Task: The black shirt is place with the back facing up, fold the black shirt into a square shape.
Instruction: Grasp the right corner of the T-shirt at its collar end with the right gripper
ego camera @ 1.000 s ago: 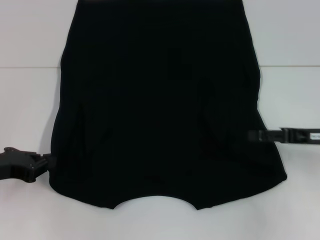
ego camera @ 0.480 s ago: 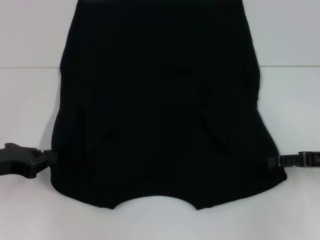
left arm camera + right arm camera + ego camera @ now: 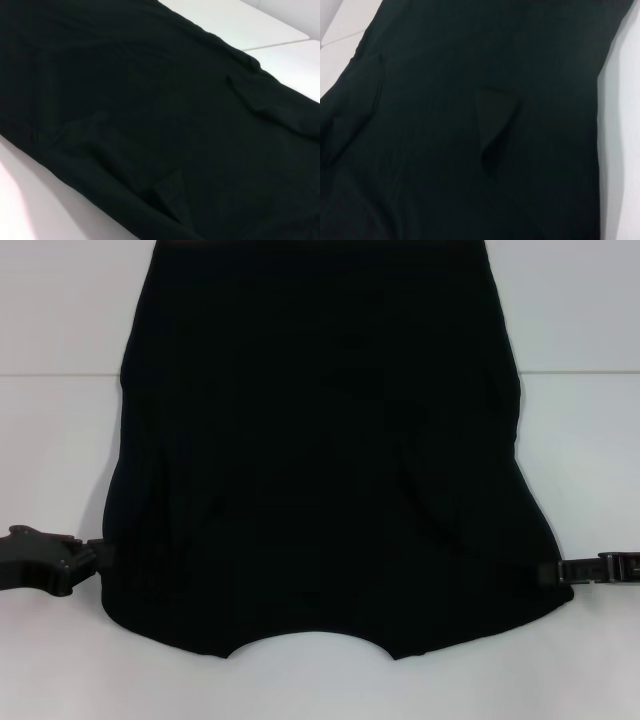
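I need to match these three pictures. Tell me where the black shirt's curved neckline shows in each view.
Head view: the neckline of the black shirt curves along its near edge, midway between both claws.
Left wrist view: not in it, only shirt body.
Right wrist view: not in it.
Shared landmark: the white table beside the shirt's edge.

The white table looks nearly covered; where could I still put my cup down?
Bare table lies beside the black shirt on both sides, far from the robot, and in a strip below the neckline. Nearer, the left gripper and right gripper meet the shirt's side edges, so it's tight there.
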You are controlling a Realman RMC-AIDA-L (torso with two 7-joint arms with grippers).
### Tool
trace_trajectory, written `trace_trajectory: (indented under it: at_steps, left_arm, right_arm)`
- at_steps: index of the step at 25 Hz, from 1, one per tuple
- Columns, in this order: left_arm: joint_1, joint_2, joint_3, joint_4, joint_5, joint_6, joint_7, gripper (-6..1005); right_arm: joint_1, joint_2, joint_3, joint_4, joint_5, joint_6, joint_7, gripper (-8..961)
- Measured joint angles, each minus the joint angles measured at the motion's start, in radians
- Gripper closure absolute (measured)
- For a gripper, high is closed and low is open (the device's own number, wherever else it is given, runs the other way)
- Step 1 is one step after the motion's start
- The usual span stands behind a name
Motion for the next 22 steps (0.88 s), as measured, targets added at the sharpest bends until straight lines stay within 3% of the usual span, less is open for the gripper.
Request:
trace_trajectory:
  at_steps: [7, 18, 22]
  left_arm:
    - [-0.002, 0.0, 0.0, 0.0, 0.0, -0.004, 0.0, 933]
    - [-0.005, 0.0, 0.0, -0.001, 0.0, -0.007, 0.0, 930]
    - [-0.005, 0.0, 0.0, -0.002, 0.0, -0.007, -0.001, 929]
  right_arm:
    - [0.006, 0.001, -0.005, 0.006, -0.001, -0.007, 0.0, 288]
    - [0.019, 0.027, -0.005, -0.003, -0.001, -0.017, 0.0, 304]
    - [0.022, 0.027, -0.005, -0.005, -0.001, -0.018, -0.003, 447]
